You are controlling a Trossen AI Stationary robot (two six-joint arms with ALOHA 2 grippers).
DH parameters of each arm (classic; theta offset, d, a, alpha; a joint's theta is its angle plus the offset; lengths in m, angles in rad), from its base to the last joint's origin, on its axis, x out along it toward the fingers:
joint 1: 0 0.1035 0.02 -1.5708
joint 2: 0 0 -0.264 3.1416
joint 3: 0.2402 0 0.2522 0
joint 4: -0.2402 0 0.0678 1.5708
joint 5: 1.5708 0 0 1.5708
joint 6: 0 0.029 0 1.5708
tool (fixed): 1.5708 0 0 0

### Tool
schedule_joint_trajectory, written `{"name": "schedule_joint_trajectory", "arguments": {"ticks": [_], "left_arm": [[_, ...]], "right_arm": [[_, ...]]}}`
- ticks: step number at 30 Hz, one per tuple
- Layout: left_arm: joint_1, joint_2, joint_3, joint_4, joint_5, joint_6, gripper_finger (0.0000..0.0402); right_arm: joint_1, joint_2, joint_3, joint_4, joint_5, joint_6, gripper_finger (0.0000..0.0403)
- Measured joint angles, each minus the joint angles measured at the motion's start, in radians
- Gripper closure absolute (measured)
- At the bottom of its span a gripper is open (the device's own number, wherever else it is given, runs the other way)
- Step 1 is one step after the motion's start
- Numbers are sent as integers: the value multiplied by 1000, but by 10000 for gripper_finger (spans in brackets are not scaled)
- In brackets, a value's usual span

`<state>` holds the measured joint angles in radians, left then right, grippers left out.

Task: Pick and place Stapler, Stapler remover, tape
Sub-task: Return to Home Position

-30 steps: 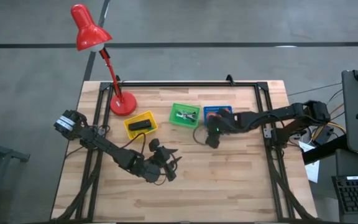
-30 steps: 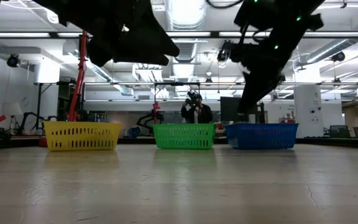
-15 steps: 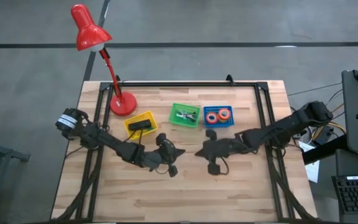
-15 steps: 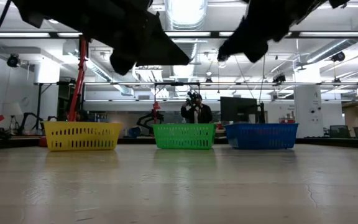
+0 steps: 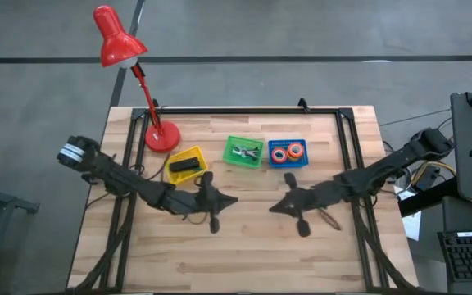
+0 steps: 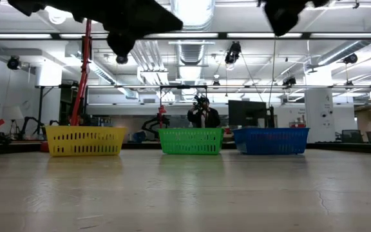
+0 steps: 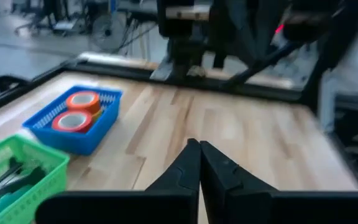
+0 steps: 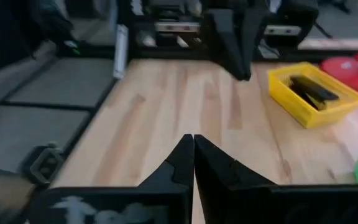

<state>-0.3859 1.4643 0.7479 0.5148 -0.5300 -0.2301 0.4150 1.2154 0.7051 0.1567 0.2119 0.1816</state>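
Overhead, table-level and left wrist views all share the blue basket (image 6: 270, 142).

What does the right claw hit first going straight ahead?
Nothing close: the shut right claw points over bare table. First in line looks like the left arm at the far side, depth unclear. The yellow basket holding the stapler sits off to one side.

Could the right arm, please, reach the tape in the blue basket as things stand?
Probably yes: the blue basket is open-topped, nothing covers the tape, and only bare table lies between it and the right gripper, fingers shut.
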Motion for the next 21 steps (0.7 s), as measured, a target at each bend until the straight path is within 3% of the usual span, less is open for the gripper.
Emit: {"name": "schedule_joint_trajectory", "arguments": {"ticks": [9,16,21], "left_arm": [[-5,-167,-249,269,19,53,389],[0,-289,-390,290,-20,8,379],[-6,-354,-475,292,-11,1,384]], "right_arm": [[13,-248,-231,107,0,6,394],[13,-385,-354,115,-1,43,394],[21,-465,-427,228,-3,6,394]]}}
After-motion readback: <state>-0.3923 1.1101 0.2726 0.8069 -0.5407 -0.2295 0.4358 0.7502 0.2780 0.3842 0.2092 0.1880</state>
